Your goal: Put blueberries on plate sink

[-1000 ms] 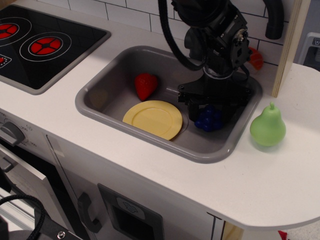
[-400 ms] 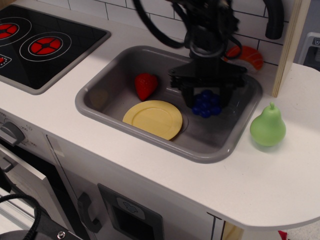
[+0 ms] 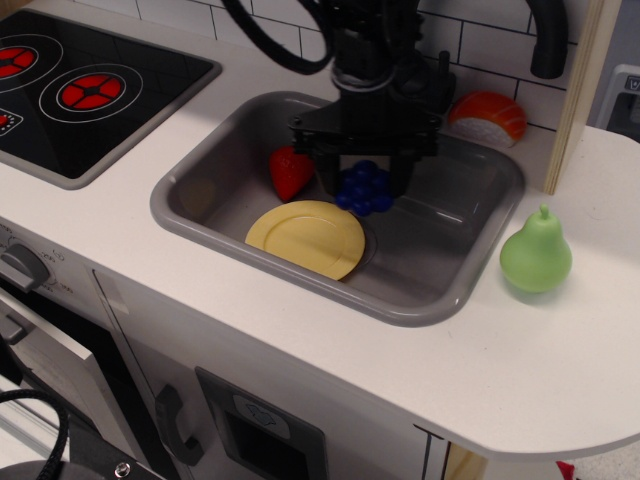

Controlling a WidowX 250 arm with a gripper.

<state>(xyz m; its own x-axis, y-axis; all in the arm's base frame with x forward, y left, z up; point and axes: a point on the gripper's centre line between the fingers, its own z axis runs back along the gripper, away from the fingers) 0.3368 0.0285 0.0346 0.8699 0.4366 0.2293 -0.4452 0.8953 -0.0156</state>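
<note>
The blueberries (image 3: 364, 188) are a dark-blue cluster held between my black gripper's (image 3: 363, 188) fingers, lifted above the sink floor. The cluster hangs just past the back right rim of the pale-yellow plate (image 3: 303, 237), which lies flat in the grey sink (image 3: 200, 196). My gripper comes down from above and is shut on the berries.
A red strawberry (image 3: 289, 172) lies in the sink left of my gripper, close behind the plate. An orange and white toy (image 3: 487, 117) sits on the back rim. A green pear (image 3: 535, 253) stands on the white counter at right. The black stovetop (image 3: 80, 85) is at left.
My gripper has lifted the blueberries off the sink's right floor and carried them left, toward the plate's back edge.
</note>
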